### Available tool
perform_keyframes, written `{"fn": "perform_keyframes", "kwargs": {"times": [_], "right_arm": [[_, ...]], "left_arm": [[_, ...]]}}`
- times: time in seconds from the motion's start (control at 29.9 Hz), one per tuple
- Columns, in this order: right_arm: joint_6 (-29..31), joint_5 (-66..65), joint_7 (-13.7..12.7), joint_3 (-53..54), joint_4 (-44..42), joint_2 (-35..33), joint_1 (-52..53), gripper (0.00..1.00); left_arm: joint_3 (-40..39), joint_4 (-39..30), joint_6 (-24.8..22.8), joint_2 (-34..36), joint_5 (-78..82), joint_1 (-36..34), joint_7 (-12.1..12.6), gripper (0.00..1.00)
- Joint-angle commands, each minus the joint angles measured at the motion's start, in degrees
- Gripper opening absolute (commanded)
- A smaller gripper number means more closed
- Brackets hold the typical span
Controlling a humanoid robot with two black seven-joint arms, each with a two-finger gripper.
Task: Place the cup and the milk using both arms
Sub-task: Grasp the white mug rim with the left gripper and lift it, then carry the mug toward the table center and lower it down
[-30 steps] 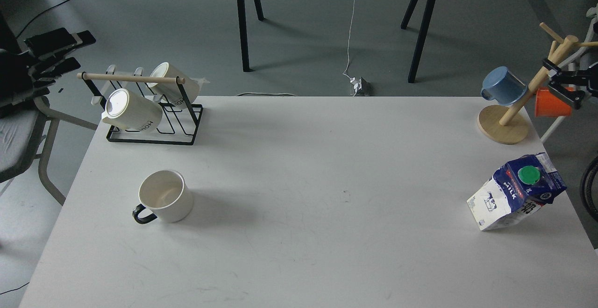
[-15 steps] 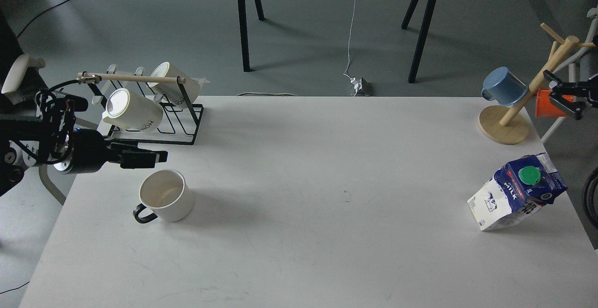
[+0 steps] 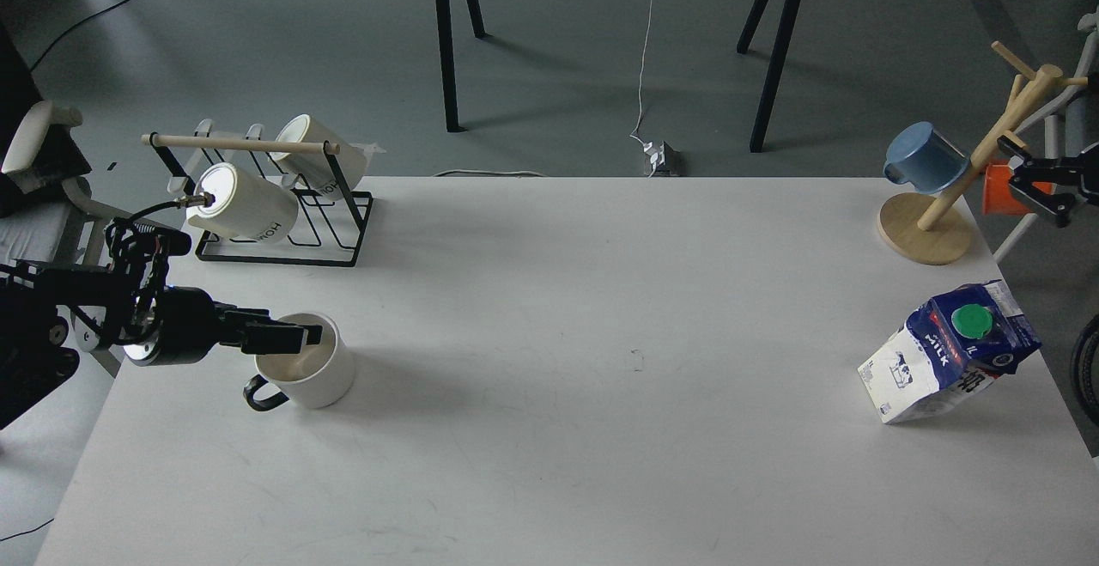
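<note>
Left gripper (image 3: 296, 336) comes in low from the left edge of the counter (image 3: 549, 429), its tip right over the open mouth of the white cup (image 3: 306, 361), which sits upright near the left edge with its dark handle turned toward the near-left corner. That handle pointing away from the far side leaves the rim as the easiest thing to catch, so this reads as a rim grasp being lined up; the jaws show dark and end-on, and I cannot tell whether they are spread or pressed together, nor whether they touch the cup. Over by the right edge the milk carton (image 3: 949, 353) stands upright, green cap up, well apart from everything. The word "MILK" reads clearly in white on its blue panel, with a small cow picture on the white side; finer print is too small. The right gripper (image 3: 1035, 181) hangs off the far-right corner beside the wooden mug tree (image 3: 932, 222), which carries a blue mug (image 3: 923, 158); its jaws look spread, holding nothing. At the far-left corner a black wire rack (image 3: 283, 240) cradles two white mugs lying on their sides, one printed "HOM…", read upside down.
</note>
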Motion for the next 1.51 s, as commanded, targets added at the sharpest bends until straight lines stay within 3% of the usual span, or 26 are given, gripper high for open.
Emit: {"fn": "perform_keyframes", "kwargs": {"times": [0.0, 0.27, 0.47, 0.5, 0.6, 0.67, 0.74, 0.87, 0.97, 1.24, 1.4, 1.47], "right_arm": [[0.0, 0.1, 0.0, 0.0, 0.1, -0.3, -0.1, 0.96], [0.0, 0.1, 0.0, 0.0, 0.1, -0.3, -1.3, 0.96], [0.0, 0.1, 0.0, 0.0, 0.1, -0.3, -2.3, 0.96], [0.0, 0.1, 0.0, 0.0, 0.1, -0.3, -2.5, 0.96], [0.0, 0.1, 0.0, 0.0, 0.1, -0.3, -2.7, 0.96], [0.0, 0.1, 0.0, 0.1, 0.1, -0.3, -2.8, 0.96], [0.0, 0.1, 0.0, 0.3, 0.1, -0.4, -2.8, 0.96], [0.0, 0.1, 0.0, 0.5, 0.1, -0.3, -2.8, 0.96], [0.0, 0.1, 0.0, 0.5, 0.1, -0.3, -2.8, 0.96], [0.0, 0.1, 0.0, 0.5, 0.1, -1.3, -2.8, 0.96], [0.0, 0.3, 0.0, 2.1, -0.5, -2.5, -2.8, 0.96], [0.0, 0.3, 0.0, 3.6, -1.8, -2.5, -2.8, 0.96]], "left_arm": [[0.1, 1.4, 0.0, -1.0, 0.0, 0.5, 0.0, 0.99], [0.1, 2.7, 0.0, -2.0, 0.1, 1.5, 0.0, 0.97], [0.2, 2.6, 0.0, -2.2, 1.1, 1.7, 0.0, 0.76], [0.7, 2.6, 0.0, -2.2, 1.6, 1.8, 0.0, 0.72], [2.9, 2.6, 0.9, -2.3, 4.6, 1.5, 0.0, 0.40], [3.0, 2.6, 3.7, -2.4, 6.1, 1.7, 0.0, 0.08], [3.3, 2.6, 7.0, -2.3, 6.2, 1.7, 0.0, 0.01], [3.8, 2.6, 12.4, -2.2, 5.8, 1.6, 0.0, 0.00], [3.7, 2.3, 13.3, -1.9, 5.6, 1.4, 0.0, 0.00], [2.3, -2.7, 12.4, -1.3, 3.9, -2.1, 0.0, 0.00], [2.7, -6.6, 7.2, -3.1, -2.9, -8.6, 0.0, 0.00], [3.0, -5.9, 5.6, -6.9, -3.4, -11.7, 0.0, 0.00]]}}
